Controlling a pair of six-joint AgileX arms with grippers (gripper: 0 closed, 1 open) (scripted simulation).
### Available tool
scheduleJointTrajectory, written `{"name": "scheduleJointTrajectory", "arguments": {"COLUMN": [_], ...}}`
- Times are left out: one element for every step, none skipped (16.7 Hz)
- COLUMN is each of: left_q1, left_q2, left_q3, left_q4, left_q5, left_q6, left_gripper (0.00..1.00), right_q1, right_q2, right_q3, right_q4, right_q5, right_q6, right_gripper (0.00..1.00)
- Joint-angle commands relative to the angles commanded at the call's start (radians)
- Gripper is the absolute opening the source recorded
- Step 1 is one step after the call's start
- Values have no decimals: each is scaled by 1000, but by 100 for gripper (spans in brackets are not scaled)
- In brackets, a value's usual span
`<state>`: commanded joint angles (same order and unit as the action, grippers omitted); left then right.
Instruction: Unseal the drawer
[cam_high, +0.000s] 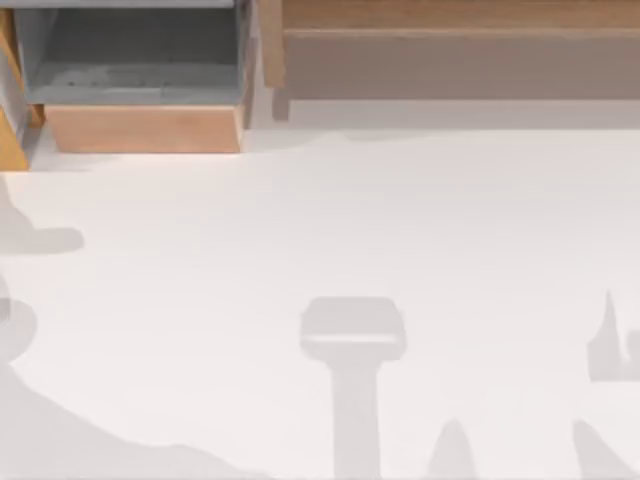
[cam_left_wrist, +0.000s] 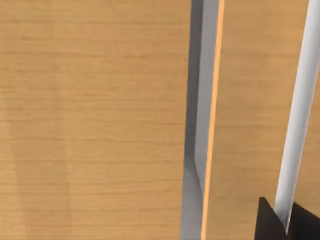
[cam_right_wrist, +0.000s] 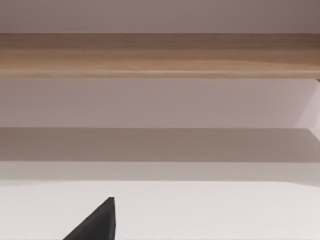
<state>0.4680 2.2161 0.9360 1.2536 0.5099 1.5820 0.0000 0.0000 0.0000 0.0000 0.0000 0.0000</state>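
White table (cam_high: 330, 230) from the top view; drawer (cam_high: 140, 90) stands pulled out at the far left, grey interior exposed. Left wrist view: left gripper (cam_left_wrist: 286, 220) closed on the drawer's pale handle (cam_left_wrist: 299, 115), apparently. Right wrist view: right gripper's dark fingertip (cam_right_wrist: 97, 222) over the table; its spread cannot be told.

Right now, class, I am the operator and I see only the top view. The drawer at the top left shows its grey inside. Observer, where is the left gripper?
Observer: The left wrist view shows the left gripper closed on a white handle that runs along the wooden front of the drawer.
Operator: And the right gripper?
Observer: In the right wrist view, the right gripper is over the white table, touching nothing, and faces the wooden shelf.
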Motion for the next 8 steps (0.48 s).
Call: {"name": "scheduleJointTrajectory", "arguments": {"left_q1": [-3,-1,4,13,23,35,47,60], "left_q2": [7,5,-1,-11,-23,-36,-49,-63], "left_q3": [5,1,-11,-32,-59,-89,-122,-154], "left_q4": [-4,-2,5,17,31,48,65,82], "left_q5": [-2,-1,3,10,20,32,44,57], "left_q6": [0,0,1,1,1,1,1,2], "left_gripper": [0,0,0,0,0,0,0,0], "right_q1": [0,0,0,0,0,0,0,0], "right_q2": [0,0,0,0,0,0,0,0], "right_q3": [0,0,0,0,0,0,0,0], "right_q4": [0,0,0,0,0,0,0,0], "right_q5": [0,0,0,0,0,0,0,0], "right_q6": [0,0,0,0,0,0,0,0], "right_gripper": [100,100,100,100,100,100,100,100]}}
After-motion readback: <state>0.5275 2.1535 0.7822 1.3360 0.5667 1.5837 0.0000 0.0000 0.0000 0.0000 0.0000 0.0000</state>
